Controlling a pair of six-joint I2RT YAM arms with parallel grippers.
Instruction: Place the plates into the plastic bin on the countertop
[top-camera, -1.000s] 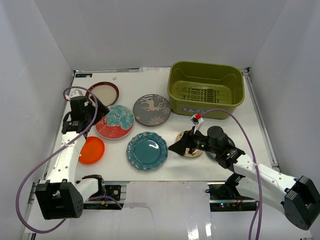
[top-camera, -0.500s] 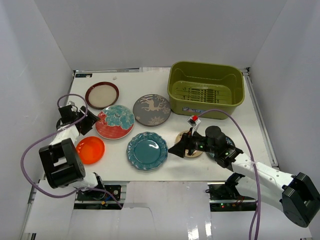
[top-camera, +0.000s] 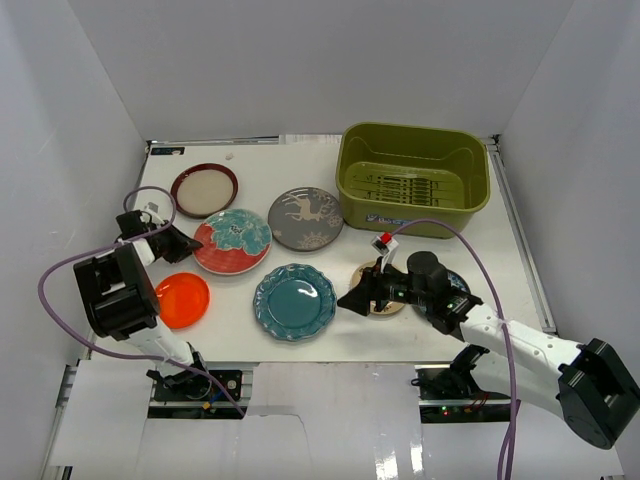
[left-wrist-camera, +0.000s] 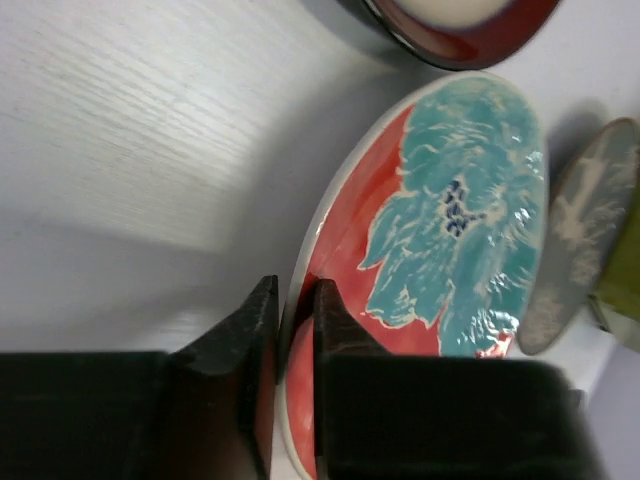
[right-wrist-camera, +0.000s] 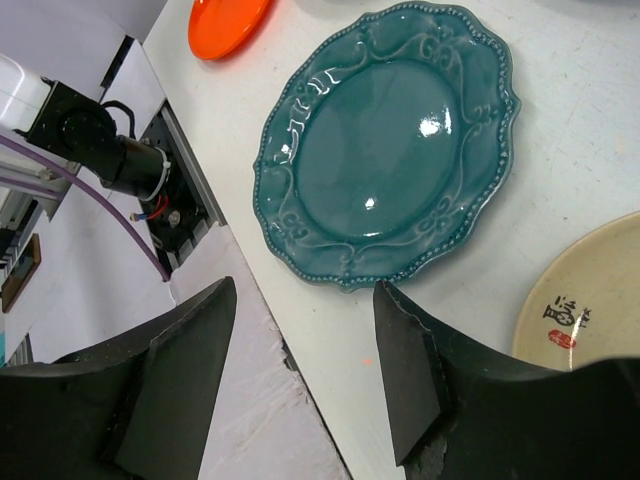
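My left gripper (top-camera: 178, 243) is shut on the left rim of the red-and-blue plate (top-camera: 233, 242). In the left wrist view its jaws (left-wrist-camera: 290, 300) pinch that plate's (left-wrist-camera: 450, 220) edge, one finger above and one below. My right gripper (top-camera: 355, 297) is open, low over the countertop (top-camera: 250, 165), just right of the teal scalloped plate (top-camera: 294, 301). The right wrist view shows this plate (right-wrist-camera: 385, 140) ahead of the open fingers (right-wrist-camera: 190, 370), apart from them. The small gold plate (top-camera: 386, 297) lies partly under the right arm. The olive plastic bin (top-camera: 412, 218) stands at the back right with no plate in it.
A white plate with a dark red rim (top-camera: 204, 189), a grey deer plate (top-camera: 304, 219) and an orange plate (top-camera: 181, 300) lie on the countertop. White walls enclose the sides and back. The table's near edge (right-wrist-camera: 290, 350) runs on the near side of the right gripper.
The left arm has swung down to the left side and its gripper has closed on the red-and-blue plate's rim. The right gripper has narrowed a little and edged towards the teal plate.
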